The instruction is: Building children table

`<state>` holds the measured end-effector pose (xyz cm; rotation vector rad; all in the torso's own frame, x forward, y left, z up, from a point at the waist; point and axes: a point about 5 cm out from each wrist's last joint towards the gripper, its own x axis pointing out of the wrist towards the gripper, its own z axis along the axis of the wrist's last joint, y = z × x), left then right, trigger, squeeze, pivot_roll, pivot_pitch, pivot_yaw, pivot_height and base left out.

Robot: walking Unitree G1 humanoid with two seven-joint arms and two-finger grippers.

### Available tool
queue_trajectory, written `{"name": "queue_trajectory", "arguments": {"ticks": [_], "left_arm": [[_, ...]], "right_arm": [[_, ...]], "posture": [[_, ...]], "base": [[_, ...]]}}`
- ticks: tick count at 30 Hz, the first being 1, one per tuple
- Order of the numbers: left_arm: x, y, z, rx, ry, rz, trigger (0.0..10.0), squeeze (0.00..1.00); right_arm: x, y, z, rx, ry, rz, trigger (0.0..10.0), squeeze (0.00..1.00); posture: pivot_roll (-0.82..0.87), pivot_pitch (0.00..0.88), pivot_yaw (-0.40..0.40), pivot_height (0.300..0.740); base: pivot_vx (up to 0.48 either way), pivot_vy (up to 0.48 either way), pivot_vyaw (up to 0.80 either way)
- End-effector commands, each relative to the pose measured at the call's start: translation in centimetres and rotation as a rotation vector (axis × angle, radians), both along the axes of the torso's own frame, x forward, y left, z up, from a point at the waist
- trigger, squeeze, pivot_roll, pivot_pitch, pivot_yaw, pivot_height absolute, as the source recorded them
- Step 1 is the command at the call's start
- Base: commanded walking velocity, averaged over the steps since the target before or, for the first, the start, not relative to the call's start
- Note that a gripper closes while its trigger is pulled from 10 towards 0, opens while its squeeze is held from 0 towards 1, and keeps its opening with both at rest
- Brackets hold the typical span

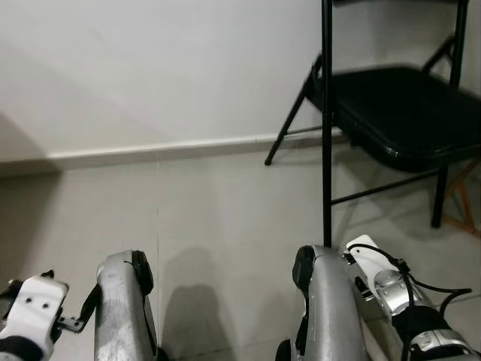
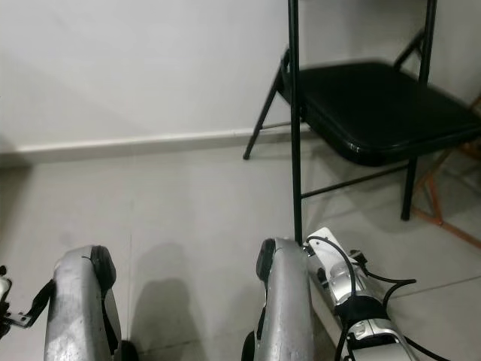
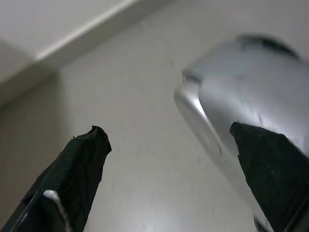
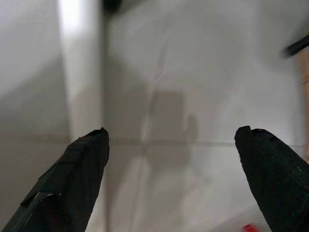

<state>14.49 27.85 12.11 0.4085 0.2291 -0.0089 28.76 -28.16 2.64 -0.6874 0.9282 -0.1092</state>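
A: Report the state of both hands.
B: Left hand [image 3: 169, 159]: black fingers [image 3: 72, 179] spread wide, nothing held, pale tiled floor [image 1: 218, 203] beyond them. Right hand [image 4: 171, 169]: fingers equally wide apart, nothing held, aimed at the floor.
A: Location of the children's table parts?
B: Cannot tell for sure; a white tube, likely a table leg, lies on the floor by the right hand. A black folding metal chair [image 1: 398, 113] with padded seat stands ahead on the right, near the white wall [image 1: 150, 68] and its baseboard [image 1: 165, 149].

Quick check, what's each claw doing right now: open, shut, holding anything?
Left claw: open, holding nothing, above bare floor.
Right claw: open, holding nothing, above the floor.
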Motion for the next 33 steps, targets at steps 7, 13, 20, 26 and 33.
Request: {"name": "queue_trajectory", "arguments": {"ticks": [7, 13, 20, 26, 33], "left_arm": [[-2.4, 1.4, 1.2, 0.024, 0.1, -0.011, 10.0, 0.0], [-3.2, 1.6, 1.9, 0.033, 0.137, -0.023, 10.0, 0.0], [-5.0, 2.2, 3.0, 0.051, 0.195, -0.026, 10.0, 0.0], [-5.4, 2.2, 3.3, 0.043, 0.22, -0.027, 10.0, 0.0], [-5.7, 2.0, 3.7, 0.04, 0.236, -0.039, 10.0, 0.0]], "right_arm": [[-2.3, 0.9, -3.2, 0.027, 0.066, 0.004, 10.0, 0.0], [-2.8, 1.2, -3.9, 0.048, 0.065, 0.018, 10.0, 0.0], [-2.3, -0.5, -2.6, -0.147, -0.045, 0.027, 10.0, 0.0], [-1.4, 0.4, -2.0, -0.17, -0.127, 0.075, 10.0, 0.0], [-1.8, 0.1, -2.4, -0.135, -0.124, 0.049, 10.0, 0.0]], "posture": [[-0.01, 0.412, -0.004, 0.3], [0.02, 0.474, 0.017, 0.3], [0.05, 0.528, 0.044, 0.3], [0.05, 0.549, 0.048, 0.3], [0.07, 0.559, 0.059, 0.3]], "base": [[0.0, 0.0, 0.0], [0.0, 0.0, 0.0], [0.0, 0.0, 0.0], [0.0, 0.0, 0.0], [0.0, 0.0, 0.0]]}}
